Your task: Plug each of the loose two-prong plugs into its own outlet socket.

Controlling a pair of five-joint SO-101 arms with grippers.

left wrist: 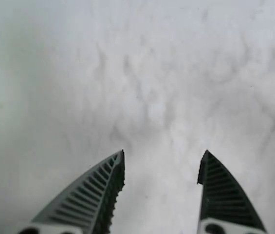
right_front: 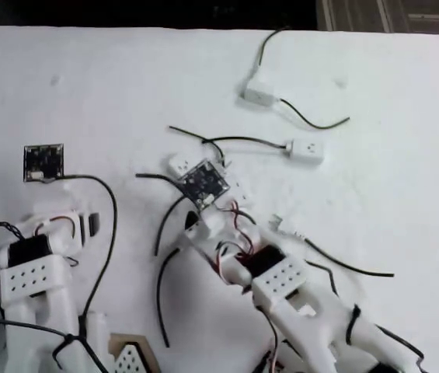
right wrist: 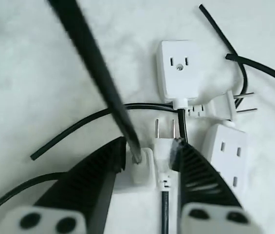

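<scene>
Three white outlet blocks lie close together before the right gripper on the white table. The first outlet block lies face up ahead of the fingers, its holes in plain view, with a black cord leaving the end nearer the gripper. The second outlet block lies just beside one finger, its slots also showing. The third outlet block sits between the fingers, side by side with a two-prong plug whose prongs point toward the first block and stop short of it. One finger bears on the block and the other on the plug, so the pincer is clamped on the pair. A second plug lies between the first and second blocks, prongs pointing sideways, in no socket. In the high view a far outlet and a middle outlet lie well apart from the arms, each on a black cord. The left gripper hangs over bare table near the left corner with its fingers apart, gripping nothing. A dark strip of room runs behind the table's far edge.
</scene>
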